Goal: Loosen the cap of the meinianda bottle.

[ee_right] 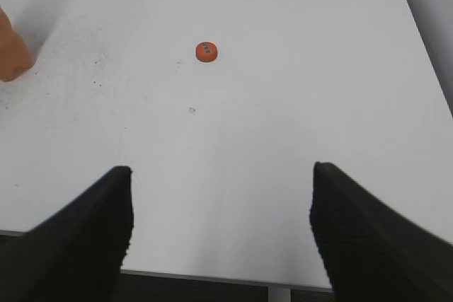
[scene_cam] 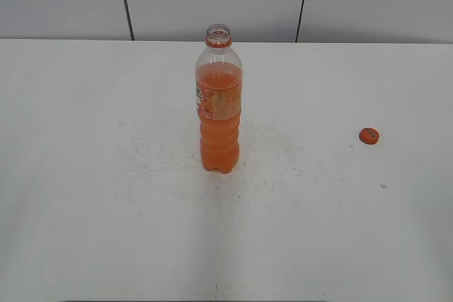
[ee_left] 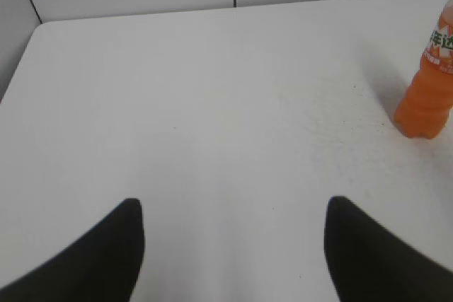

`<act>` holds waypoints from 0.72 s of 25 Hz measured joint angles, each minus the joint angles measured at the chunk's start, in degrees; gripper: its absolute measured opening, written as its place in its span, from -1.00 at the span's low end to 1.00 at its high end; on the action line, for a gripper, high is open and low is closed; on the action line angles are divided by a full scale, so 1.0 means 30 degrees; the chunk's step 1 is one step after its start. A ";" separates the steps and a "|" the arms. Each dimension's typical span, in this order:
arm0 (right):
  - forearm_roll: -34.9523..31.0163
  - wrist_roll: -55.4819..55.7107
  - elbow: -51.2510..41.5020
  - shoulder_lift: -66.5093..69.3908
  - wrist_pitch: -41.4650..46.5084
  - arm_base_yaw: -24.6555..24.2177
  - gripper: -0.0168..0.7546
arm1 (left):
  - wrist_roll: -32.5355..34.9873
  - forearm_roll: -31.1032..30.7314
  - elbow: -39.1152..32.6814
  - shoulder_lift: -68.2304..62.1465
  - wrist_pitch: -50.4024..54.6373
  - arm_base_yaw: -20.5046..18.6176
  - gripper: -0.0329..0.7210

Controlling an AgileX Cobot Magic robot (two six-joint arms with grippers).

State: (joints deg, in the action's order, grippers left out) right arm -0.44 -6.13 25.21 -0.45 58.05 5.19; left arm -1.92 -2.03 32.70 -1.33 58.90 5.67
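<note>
The meinianda bottle (scene_cam: 219, 100) stands upright near the centre of the white table (scene_cam: 85, 175), its mouth open and its orange neck ring bare. The orange drink fills it to just above the orange-and-green label band. The cap (scene_cam: 369, 136) is off and lies flat on the table well apart from the bottle, out toward 3 o'clock from its base in the exterior view, greyish mark facing up. Dark specks and scuffs dot the table around the foot of the bottle.

Neither arm appears in the exterior view. In the left wrist view the left gripper (ee_left: 233, 245) hangs over bare table with its two dark fingers (ee_left: 99, 259) spread wide and nothing between them; the ribbed lower body of the bottle (ee_left: 427, 97) sits at about 2 o'clock, near the frame's right edge. In the right wrist view the right gripper (ee_right: 221, 231) is likewise released, fingers (ee_right: 368, 238) parted and grasping nothing, poised above the table's near edge. The cap (ee_right: 206, 51) rests ahead of it at 12 o'clock, well clear of the fingertips, and a sliver of the bottle's base (ee_right: 13, 51) shows at 10 o'clock.
</note>
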 joint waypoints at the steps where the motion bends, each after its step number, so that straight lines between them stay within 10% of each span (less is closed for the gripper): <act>1: 0.0000 0.0000 0.0000 0.0000 0.0000 0.0000 0.56 | 0.0000 -0.0061 0.0000 0.0322 0.0022 0.0000 0.38; 18: 0.0147 0.0000 -0.0060 0.0000 0.0000 0.0000 0.56 | 0.0000 -0.0079 -0.0022 0.0543 0.0116 0.0000 0.38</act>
State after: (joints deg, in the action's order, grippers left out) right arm 0.00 -6.13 25.03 -0.45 58.05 5.19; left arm -1.92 -2.27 32.64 0.30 59.25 5.67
